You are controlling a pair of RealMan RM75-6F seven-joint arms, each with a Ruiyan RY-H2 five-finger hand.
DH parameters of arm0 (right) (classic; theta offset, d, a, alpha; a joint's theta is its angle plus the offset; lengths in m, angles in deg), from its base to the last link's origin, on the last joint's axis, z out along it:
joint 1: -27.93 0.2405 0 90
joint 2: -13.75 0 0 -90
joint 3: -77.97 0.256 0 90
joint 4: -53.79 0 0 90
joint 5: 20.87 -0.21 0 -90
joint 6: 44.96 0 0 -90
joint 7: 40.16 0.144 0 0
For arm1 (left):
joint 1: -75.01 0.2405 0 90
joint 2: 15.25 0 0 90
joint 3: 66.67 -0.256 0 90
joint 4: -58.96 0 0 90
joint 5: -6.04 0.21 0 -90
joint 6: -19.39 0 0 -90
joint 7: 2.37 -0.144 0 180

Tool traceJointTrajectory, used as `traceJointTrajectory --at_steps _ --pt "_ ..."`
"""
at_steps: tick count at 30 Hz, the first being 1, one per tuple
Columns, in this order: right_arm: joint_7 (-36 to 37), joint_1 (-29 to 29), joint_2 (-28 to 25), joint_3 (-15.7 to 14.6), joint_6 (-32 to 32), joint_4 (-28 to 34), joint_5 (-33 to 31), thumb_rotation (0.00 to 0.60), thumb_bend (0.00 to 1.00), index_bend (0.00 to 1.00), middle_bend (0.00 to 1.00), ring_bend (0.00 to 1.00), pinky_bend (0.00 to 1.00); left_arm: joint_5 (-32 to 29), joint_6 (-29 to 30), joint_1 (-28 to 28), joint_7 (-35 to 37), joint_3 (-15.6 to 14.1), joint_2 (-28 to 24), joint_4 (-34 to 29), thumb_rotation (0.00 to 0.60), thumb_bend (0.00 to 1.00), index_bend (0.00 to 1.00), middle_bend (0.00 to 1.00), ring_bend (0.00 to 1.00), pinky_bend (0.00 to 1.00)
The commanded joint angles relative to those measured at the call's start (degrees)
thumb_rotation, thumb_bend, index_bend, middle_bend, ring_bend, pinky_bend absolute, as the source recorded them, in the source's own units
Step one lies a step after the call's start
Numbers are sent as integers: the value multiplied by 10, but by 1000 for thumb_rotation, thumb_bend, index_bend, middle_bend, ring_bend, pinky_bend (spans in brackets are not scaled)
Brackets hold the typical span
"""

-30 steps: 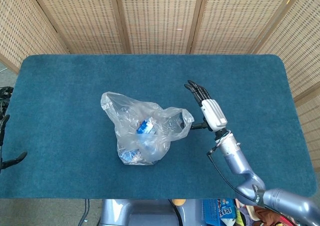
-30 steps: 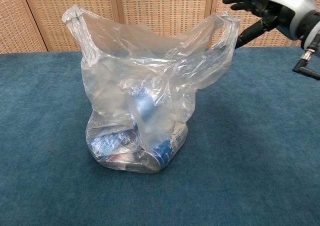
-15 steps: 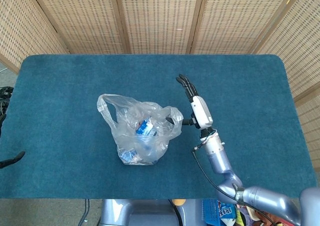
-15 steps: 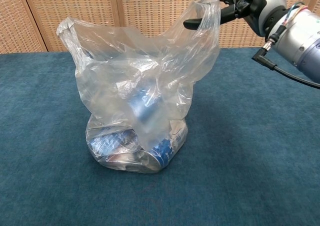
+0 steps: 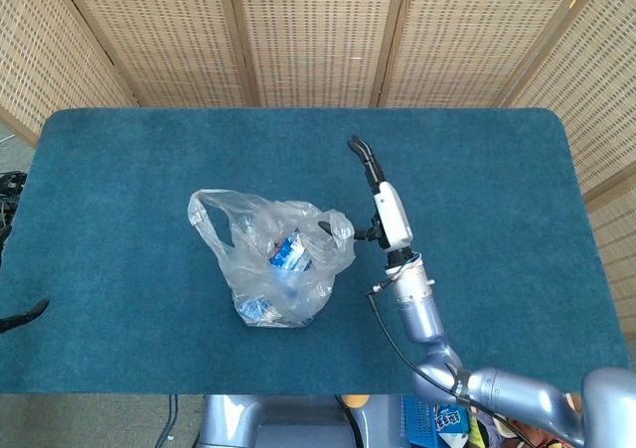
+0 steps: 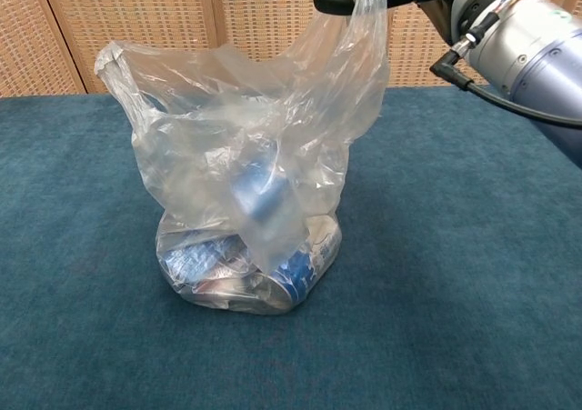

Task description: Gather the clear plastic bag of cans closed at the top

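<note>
Bag (image 6: 255, 155) of clear plastic stands near the middle of the blue worktop (image 5: 119, 160), mouth wide, cans (image 6: 245, 278) heaped at its bottom. Only one handle loop rides on the right hand (image 5: 383, 210), hooked over a single outstretched finger (image 6: 341, 1); the remaining fingers stand straight. That loop could slide off, or a sideways pull could tip the cans over. Left hand at the left edge of view.

Clear plastic bag (image 5: 273, 259), blue-and-silver cans (image 6: 250, 278); teal table (image 5: 119, 170); tan woven screen (image 5: 318, 31)
</note>
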Motion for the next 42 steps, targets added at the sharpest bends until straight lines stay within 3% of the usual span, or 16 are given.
traceJointTrajectory --at_steps 1,10,11,15,19,22,26,33,37,39,42 --pt "2 -2 1 3 -4 3 -3 600 0 0 0 0 0 -1 -1 0 1 0 -1 0 600 109 0 0 0 0" --pt "17 -14 -6 15 -23 10 -9 600 35 0 0 0 0 -2 -4 -1 -5 0 1 -1 600 109 0 0 0 0" --pt "19 -15 -6 14 -23 10 -8 600 74 0 0 0 0 -2 -4 -1 -5 0 1 -1 600 109 0 0 0 0" --pt "32 -26 -15 8 -25 12 -5 600 416 0 0 0 0 -1 -4 0 -7 0 2 -2 600 110 0 0 0 0" --pt "42 -43 -32 -21 -34 9 31 600 723 0 6 0 0 -2 -8 -2 -11 -2 3 -2 600 110 0 0 0 0" --pt "47 -50 -40 -33 -37 10 47 600 808 0 11 0 0 0 -13 -5 -10 -2 4 -2 600 111 0 0 0 0" --pt "43 -55 -54 -49 -37 15 68 600 822 0 15 0 0 17 -34 -17 22 -6 1 -4 600 113 0 0 0 0" --pt "-7 -52 -81 -75 -28 22 104 600 820 0 19 0 0 105 -138 -79 286 -25 -39 -11 600 113 0 0 0 0" --pt "-33 -46 -90 -76 -25 37 109 600 821 0 24 0 0 163 -176 -129 464 -33 -43 7 600 108 0 0 0 0" --pt "-48 -43 -92 -74 -24 50 109 600 821 0 25 0 0 193 -207 -169 590 -38 -44 6 600 103 0 0 0 0" --pt "-61 -41 -93 -73 -22 60 105 600 821 0 28 0 0 217 -221 -201 680 -43 -42 25 600 97 0 0 0 0"
